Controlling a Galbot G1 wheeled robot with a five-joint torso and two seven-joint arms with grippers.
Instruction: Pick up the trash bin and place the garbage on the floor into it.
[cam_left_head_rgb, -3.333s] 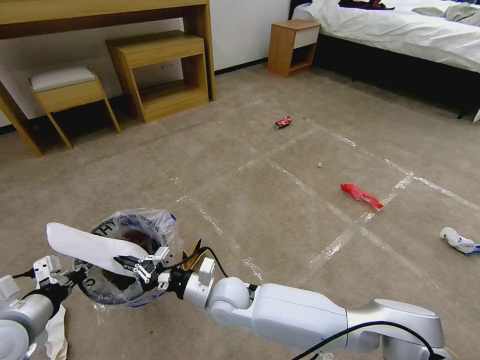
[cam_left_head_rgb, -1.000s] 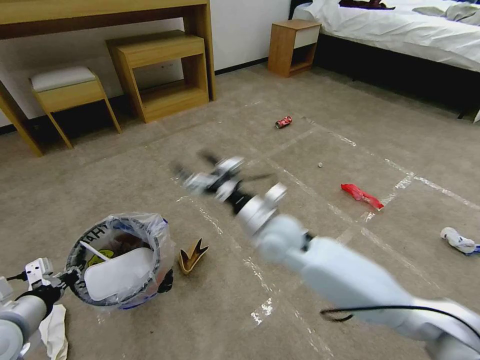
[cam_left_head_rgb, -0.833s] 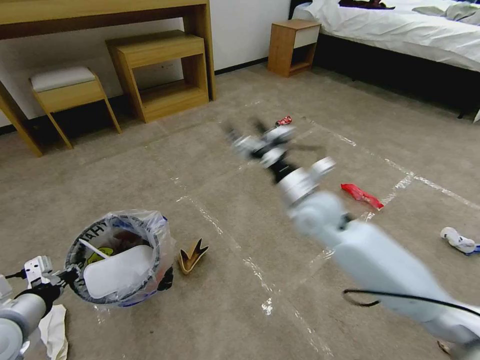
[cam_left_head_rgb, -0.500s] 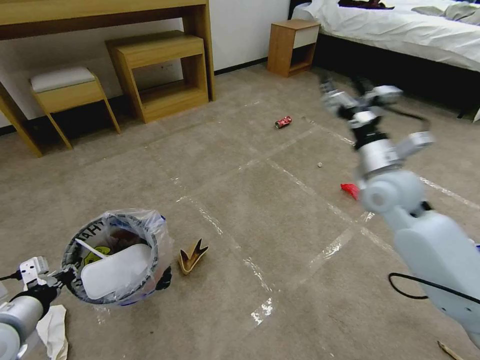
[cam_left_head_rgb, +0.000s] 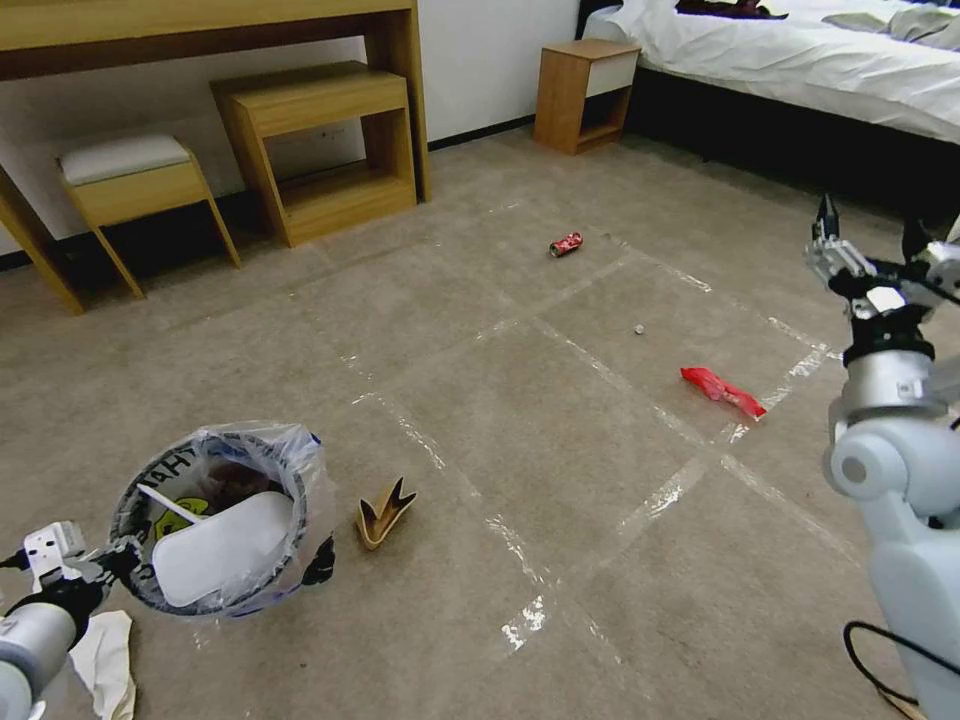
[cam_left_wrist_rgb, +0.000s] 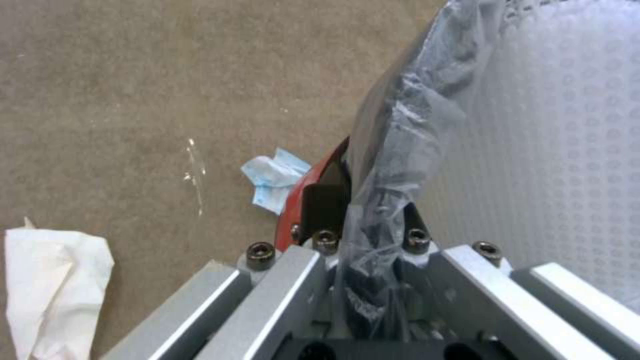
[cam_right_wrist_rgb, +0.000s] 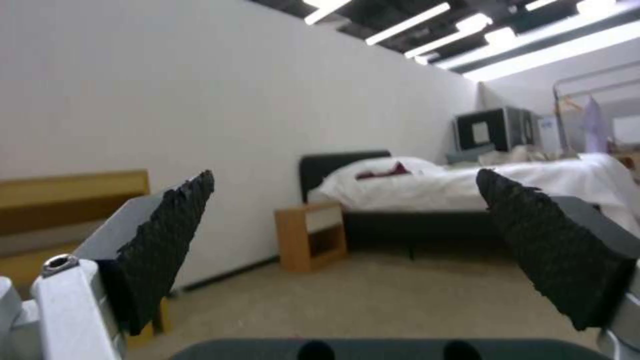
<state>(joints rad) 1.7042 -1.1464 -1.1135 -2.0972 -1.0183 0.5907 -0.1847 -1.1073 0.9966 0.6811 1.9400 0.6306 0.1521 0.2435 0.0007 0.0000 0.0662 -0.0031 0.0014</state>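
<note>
The floor (cam_left_head_rgb: 560, 420), a grey-beige carpet crossed by strips of clear tape, carries the litter still to be gathered, spread well apart across its squares. The trash bin (cam_left_head_rgb: 215, 515) hangs at the robot's left, slightly tilted, so its mouth is open from above for dropping things in. The left pincer (cam_left_head_rgb: 105, 562) is clamped on its black rim and plastic liner; the left wrist view shows the liner bunched between the jaws, which probably helps keep the bag from slipping. A flat white slipper (cam_left_head_rgb: 220, 548) lies inside, leaning on the wall. The right pincer (cam_left_head_rgb: 868, 258) is raised at the robot's right, fingers spread wide and holding nothing, likely free to reach for the next piece. Near the bin's foot sits a torn tan carton (cam_left_head_rgb: 383, 512), and a white tissue (cam_left_head_rgb: 100, 655) lies under the left arm. Farther out are a red wrapper (cam_left_head_rgb: 722, 390) and a crushed red can (cam_left_head_rgb: 566, 244).
</note>
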